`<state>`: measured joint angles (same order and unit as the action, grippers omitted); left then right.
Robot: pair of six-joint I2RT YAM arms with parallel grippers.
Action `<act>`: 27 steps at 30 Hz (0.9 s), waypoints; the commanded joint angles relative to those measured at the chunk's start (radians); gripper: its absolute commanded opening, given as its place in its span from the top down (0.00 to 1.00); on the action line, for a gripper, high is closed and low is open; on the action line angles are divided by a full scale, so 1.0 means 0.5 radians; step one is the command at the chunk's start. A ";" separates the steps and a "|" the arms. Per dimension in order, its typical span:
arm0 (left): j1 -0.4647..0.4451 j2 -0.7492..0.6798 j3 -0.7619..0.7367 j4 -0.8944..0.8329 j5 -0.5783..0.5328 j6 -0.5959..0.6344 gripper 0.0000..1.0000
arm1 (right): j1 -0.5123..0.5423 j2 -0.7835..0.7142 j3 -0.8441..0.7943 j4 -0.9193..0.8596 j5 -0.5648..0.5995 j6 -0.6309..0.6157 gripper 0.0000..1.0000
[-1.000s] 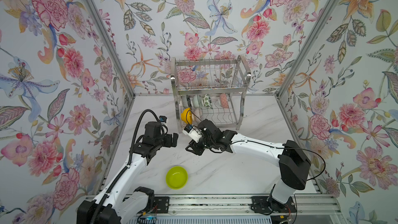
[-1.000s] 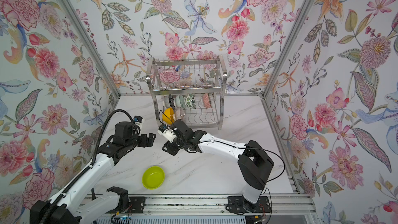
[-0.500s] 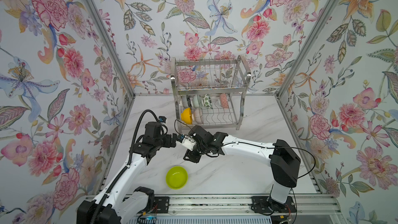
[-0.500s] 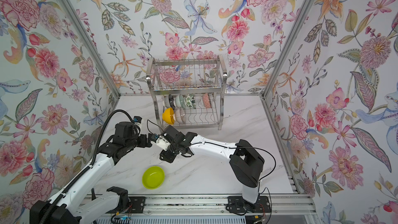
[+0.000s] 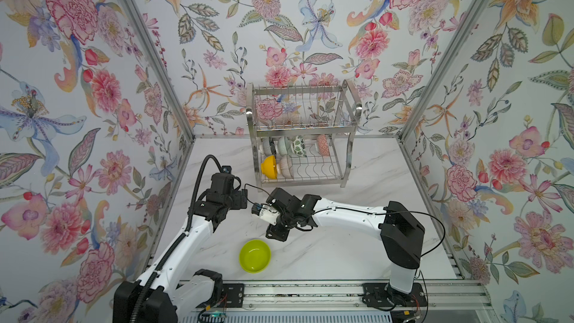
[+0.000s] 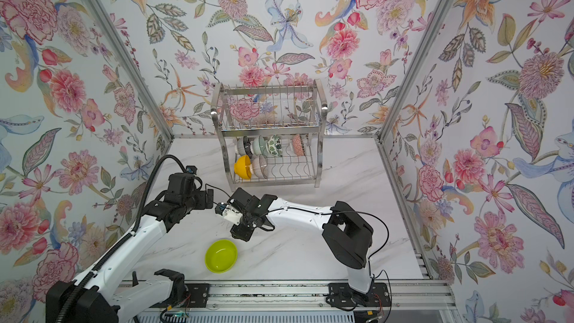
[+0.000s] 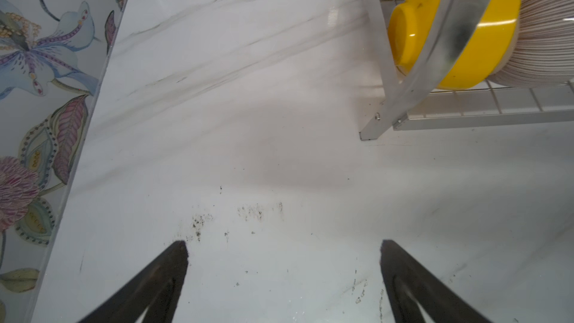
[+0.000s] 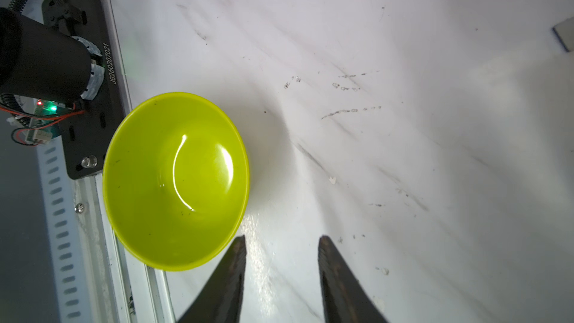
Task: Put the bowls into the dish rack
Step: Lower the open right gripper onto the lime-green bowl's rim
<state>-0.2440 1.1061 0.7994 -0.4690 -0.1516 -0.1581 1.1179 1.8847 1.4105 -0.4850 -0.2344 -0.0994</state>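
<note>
Your right gripper [image 8: 281,239] is hanging over the marble table [image 5: 341,253], close to the rim of the lime green bowl [image 8: 175,181]. Its jaws are standing narrowly apart and gripping nothing. That bowl [image 5: 254,256] is sitting upright near the front edge, well apart from the dish rack [image 5: 306,128].

Your left gripper [image 7: 283,243] is spreading its jaws wide over bare table, empty, and facing the rack's front corner.

On the rack's lower tier, the orange-yellow bowl [image 5: 269,166] is leaning on edge against the pinkish-brown ribbed bowl [image 5: 285,166]. Behind them you are seeing four more bowls standing on edge in a row: a dark one [image 5: 267,146], a pale mint one [image 5: 284,146], a green-leaf one [image 5: 298,146] and an orange-sided one [image 5: 323,145].
</note>
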 commanded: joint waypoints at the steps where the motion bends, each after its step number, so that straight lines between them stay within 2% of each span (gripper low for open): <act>1: 0.062 0.120 0.138 -0.156 -0.173 -0.138 0.01 | 0.021 0.072 0.091 -0.103 0.067 -0.084 0.59; 6: 0.100 0.235 0.202 -0.228 -0.126 -0.174 0.01 | 0.051 0.140 0.168 -0.180 0.104 -0.154 0.59; 15: 0.160 0.239 0.199 -0.242 -0.238 -0.247 0.01 | 0.107 0.225 0.278 -0.278 0.168 -0.234 0.60; 27: 0.181 0.245 0.194 -0.230 -0.247 -0.250 0.01 | 0.147 0.287 0.358 -0.331 0.126 -0.255 0.59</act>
<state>-0.1616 1.2213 0.8738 -0.5655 -0.2443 -0.2714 1.1782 2.0041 1.5543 -0.6136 -0.1677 -0.2108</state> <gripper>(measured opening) 0.989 0.406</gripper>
